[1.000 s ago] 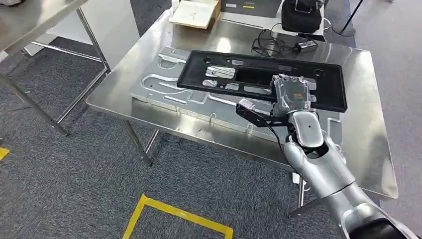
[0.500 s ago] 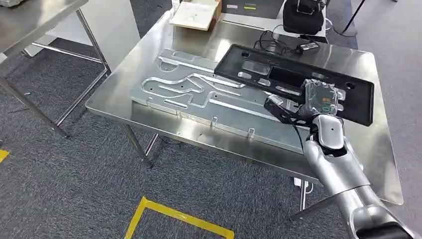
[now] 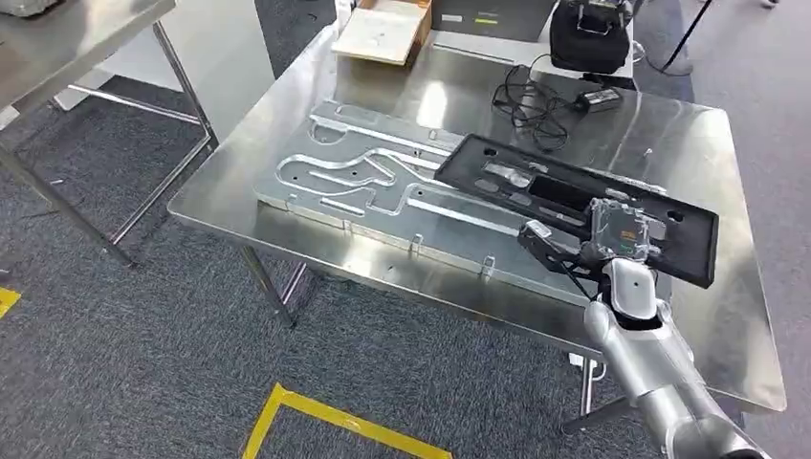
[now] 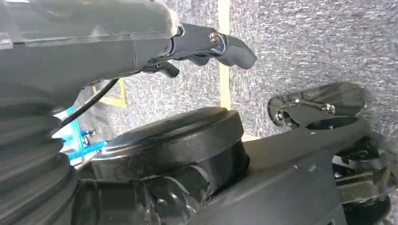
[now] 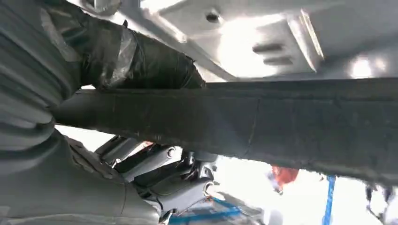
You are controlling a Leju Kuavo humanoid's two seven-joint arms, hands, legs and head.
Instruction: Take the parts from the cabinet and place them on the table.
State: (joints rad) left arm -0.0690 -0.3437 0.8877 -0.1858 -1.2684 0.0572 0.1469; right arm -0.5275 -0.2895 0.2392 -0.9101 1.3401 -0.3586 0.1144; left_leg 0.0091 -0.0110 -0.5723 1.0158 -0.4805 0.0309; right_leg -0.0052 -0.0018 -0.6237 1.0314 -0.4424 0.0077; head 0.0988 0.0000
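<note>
A long black plastic panel (image 3: 536, 186) with several cut-outs hangs low over the right half of the steel table (image 3: 669, 134). My right hand (image 3: 617, 229) grips its near edge. In the right wrist view my taped thumb (image 5: 141, 56) lies on one side of the panel's edge (image 5: 281, 122) and my dark fingers (image 5: 178, 173) on the other. The panel slants, its far left end over a flat aluminium plate (image 3: 383, 182) with routed channels. My left hand (image 4: 202, 47) hangs over grey carpet with its fingers apart and nothing in them.
At the table's far end stand a cardboard box (image 3: 387, 29), a tangle of black cable with an adapter (image 3: 536, 100) and a black bag (image 3: 590, 43). A second steel table (image 3: 57, 38) stands at the left. Yellow tape (image 3: 335, 421) marks the carpet.
My right hand has carried the black panel to the right, off most of the aluminium plate, and lower toward the table. The camera has shifted slightly.
</note>
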